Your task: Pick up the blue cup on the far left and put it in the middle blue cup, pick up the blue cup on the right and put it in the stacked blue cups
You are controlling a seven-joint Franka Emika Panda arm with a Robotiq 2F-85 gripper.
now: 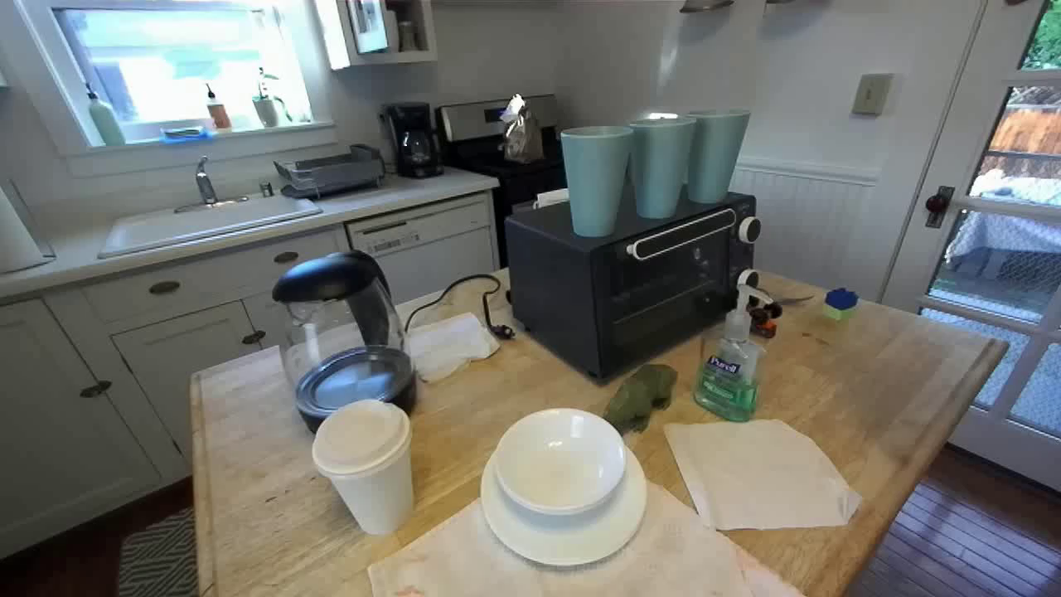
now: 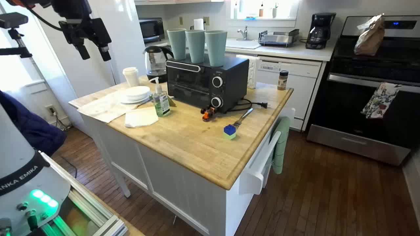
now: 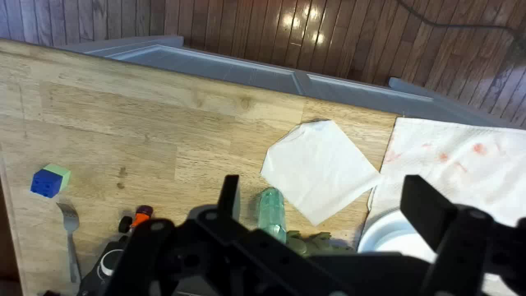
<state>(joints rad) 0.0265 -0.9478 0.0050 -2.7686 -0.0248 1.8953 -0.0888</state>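
Three tall grey-blue cups stand upright, each on its own, in a row on top of the black toaster oven (image 1: 555, 274). Both exterior views show the far left blue cup (image 1: 597, 182) (image 2: 177, 46), the middle blue cup (image 1: 661, 170) (image 2: 196, 47) and the right blue cup (image 1: 719, 157) (image 2: 216, 49). Whether their rims touch, I cannot tell. In an exterior view my gripper (image 2: 95, 56) hangs in the air left of the cups, pointing down, well apart from them. The wrist view shows the gripper (image 3: 323, 181) open, nothing between its fingers; the cups are outside that view.
Around the oven on the wooden table (image 2: 183, 144) are a glass kettle (image 1: 348, 323), a lidded white cup (image 1: 369, 473), a white bowl (image 1: 561, 460) on a plate, and a pump bottle (image 1: 729, 373). A toy block (image 2: 229, 131) and a fork (image 2: 242, 118) lie near one end.
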